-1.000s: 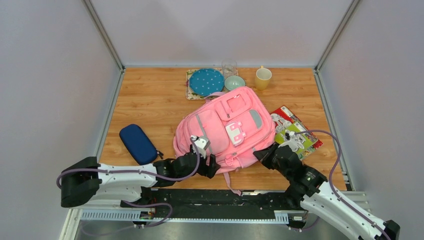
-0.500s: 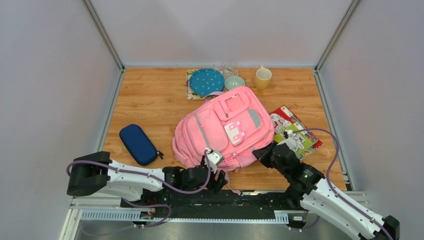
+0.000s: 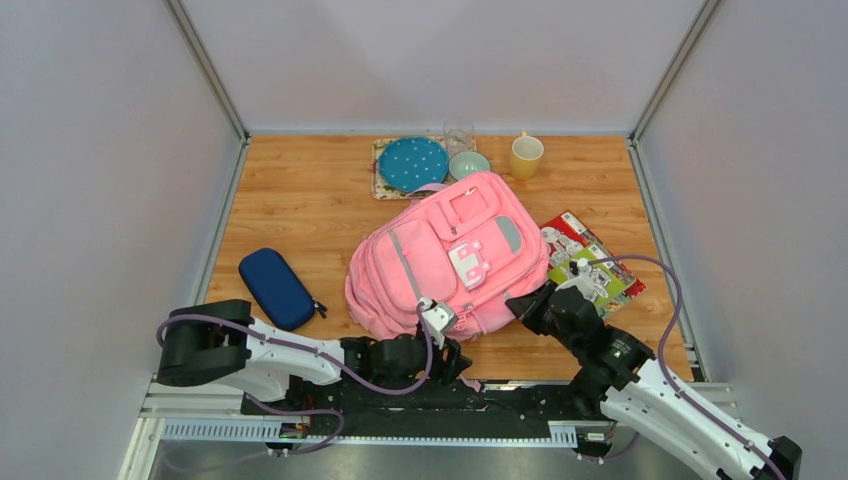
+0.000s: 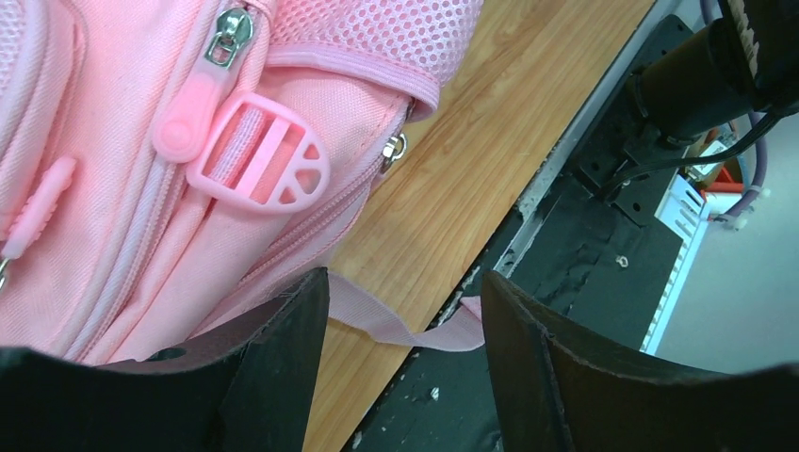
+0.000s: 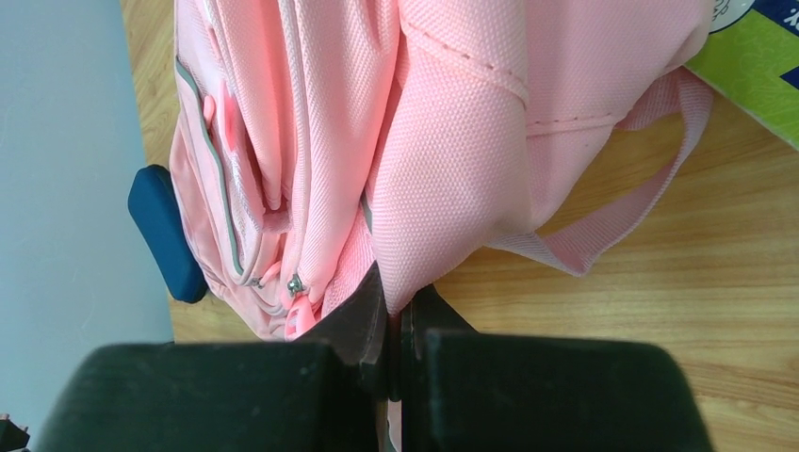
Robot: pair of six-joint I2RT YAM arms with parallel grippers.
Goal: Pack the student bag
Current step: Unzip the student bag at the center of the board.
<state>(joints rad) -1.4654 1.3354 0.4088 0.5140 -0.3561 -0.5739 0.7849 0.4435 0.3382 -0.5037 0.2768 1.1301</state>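
**Worktop** [image 3: 300,200]: wooden, walled on three sides, with both arms mounted at its near edge.

**Backpack** [image 3: 450,255]: pink, lying front-up at the middle of the worktop. Its top points to the left and its bottom to the right. Grey zip trims and a white-pink patch face my overhead camera.

**Left arm** [image 3: 270,352]: I see it stretched low along the near edge, wrist at the backpack's near edge. The left jaws stand open, their dark fingers [image 4: 273,377] well apart, nothing clamped.

**Right arm** [image 3: 650,390]: reaches in from the near right to the backpack's near-right corner. My right wrist camera shows the right jaws closed on a fold of the backpack's pink fabric.

**Booklet** [image 3: 580,240]: colourful, flat, just right of the backpack.

**Pouch** [image 3: 276,288]: navy, left of the backpack and apart from it.

**Plate** [image 3: 413,163]: blue, dotted, on a mat [image 3: 380,188] just beyond the backpack's far side.

**Mug** [image 3: 526,156]: yellow, upright at the far edge.

**Bowl** [image 3: 469,165]: pale green, between plate and mug.

**Glass** [image 3: 459,135]: clear, just behind the bowl.

**Strap** [image 4: 396,325]: pink webbing trailing over the worktop's near edge, crossing the gap between the left fingers.

**Buckle** [image 4: 269,168]: pink plastic, on the backpack's front.

**Zip pull** [image 4: 229,33]: metal, above the buckle.
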